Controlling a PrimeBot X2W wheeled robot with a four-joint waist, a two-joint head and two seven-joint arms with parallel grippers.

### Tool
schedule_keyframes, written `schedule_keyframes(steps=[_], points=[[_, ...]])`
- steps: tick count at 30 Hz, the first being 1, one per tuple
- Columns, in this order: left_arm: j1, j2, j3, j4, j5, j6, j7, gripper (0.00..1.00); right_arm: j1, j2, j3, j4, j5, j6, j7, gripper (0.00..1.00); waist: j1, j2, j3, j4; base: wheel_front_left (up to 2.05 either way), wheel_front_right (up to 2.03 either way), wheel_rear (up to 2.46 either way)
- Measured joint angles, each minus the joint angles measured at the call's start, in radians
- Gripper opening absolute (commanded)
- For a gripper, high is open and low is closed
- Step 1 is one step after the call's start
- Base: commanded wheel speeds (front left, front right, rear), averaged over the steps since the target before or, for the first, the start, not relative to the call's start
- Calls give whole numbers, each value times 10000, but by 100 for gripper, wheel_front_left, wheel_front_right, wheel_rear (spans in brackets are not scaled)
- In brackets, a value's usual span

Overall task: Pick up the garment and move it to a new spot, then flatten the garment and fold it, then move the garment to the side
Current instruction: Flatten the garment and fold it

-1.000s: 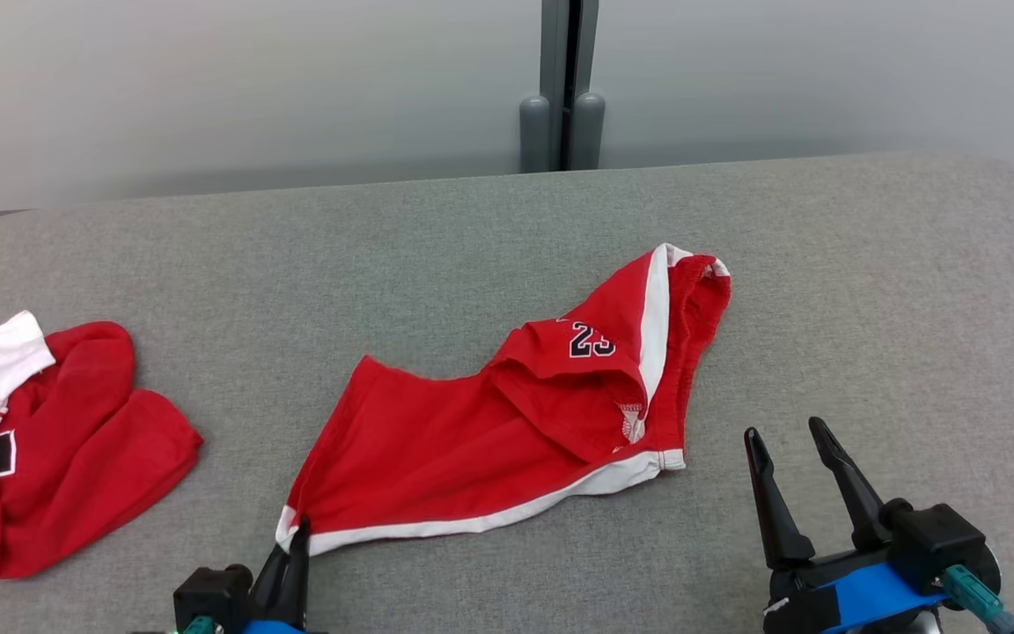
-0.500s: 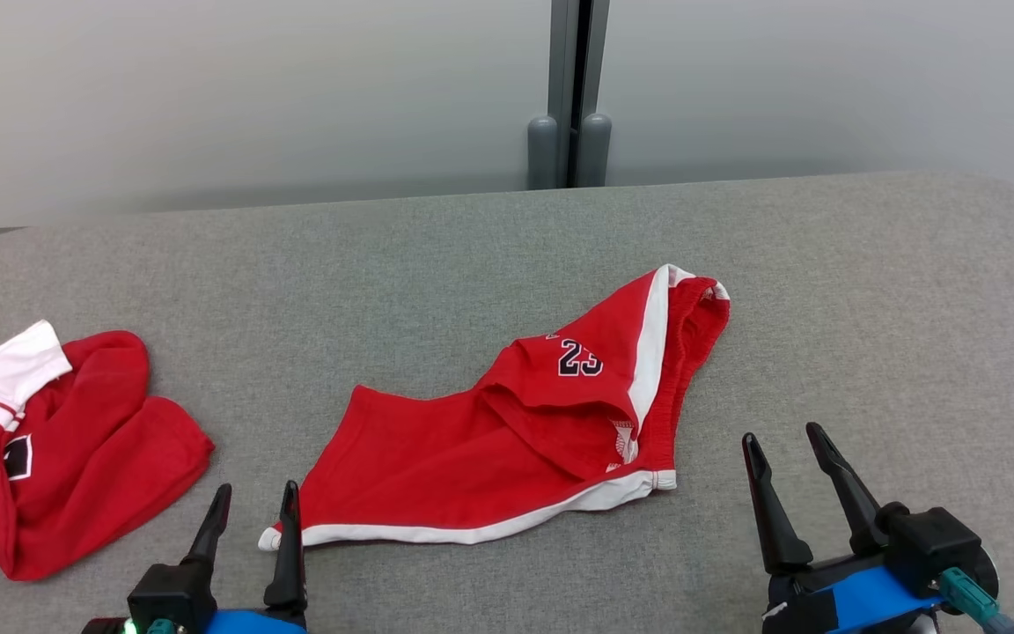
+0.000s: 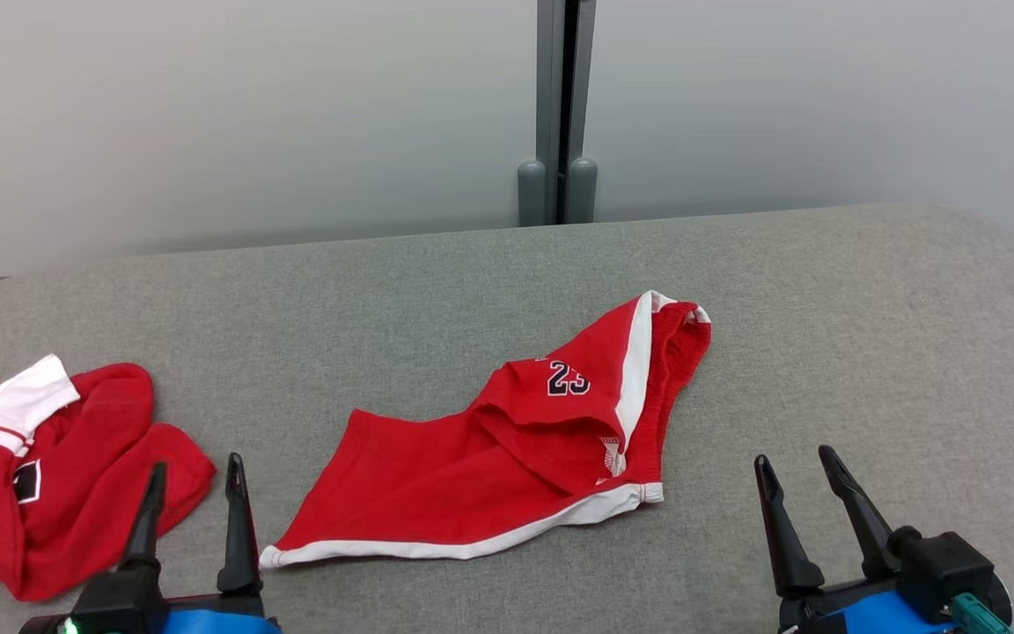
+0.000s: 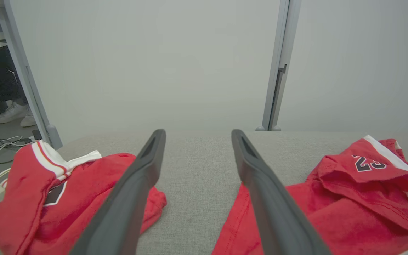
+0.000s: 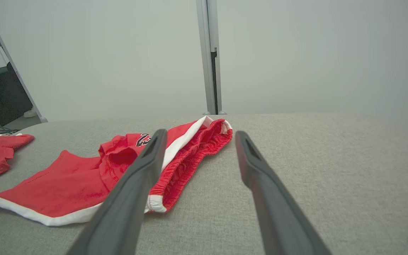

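Head view first: the red athletic shorts with white trim and a "23" print lay in the middle of the frame on the grey fabric-covered table, not flat. One leg was flopped over onto the rest, and the waistband end pointed to the upper right. The left gripper sat at the lower left with its fingers spread apart, holding nothing, just beside the white-hemmed corner of the shorts. The right gripper at the lower right was spread too, empty, a bit off from the waistband corner. A second red garment with a white collar was bunched at the left edge.

Left wrist view: the left gripper's fingers stood wide, bare table between them, the collared garment at lower left and the shorts at lower right.

Right wrist view: the right gripper's fingers were apart as well, with the shorts left of centre and the elastic waistband nearest.

My read is that the shorts were at their spot and flattening was the step in hand. The next move would want a pinch on the flopped-over leg to peel it open, with the other gripper pinning a corner. As for containers, both garments lay straight on the table, not in anything.
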Motion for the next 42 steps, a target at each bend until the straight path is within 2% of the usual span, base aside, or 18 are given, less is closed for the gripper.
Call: schedule_keyframes(steps=[3, 14, 26, 34, 42], points=[[102, -92, 226, -59, 209, -25, 0, 100, 133, 0, -48, -31, -31, 0, 0, 100, 0, 0, -69, -10, 0, 0, 0], [347, -209, 982, 73, 583, -531, 0, 100, 468, 0, -150, 8, -134, 0, 2, 100, 1, 0, -181, -4, 0, 0, 0], [387, -447, 1206, 422, 890, -863, 0, 100, 495, 0, 6, 180, -249, 0, 0, 100, 1, 0, -176, 97, 0, 0, 0], [-88, -401, 744, 1549, 941, -1371, -2, 100, -311, -186, 1012, 1156, -587, 2, 0, 100, 2, 0, -9, 133, 0, 0, 0], [-1032, -178, -102, 3290, 815, -1551, -10, 100, -1426, -708, 1992, 2780, -399, 2, 2, 100, 2, 0, 364, 226, 0, 0, 0]])
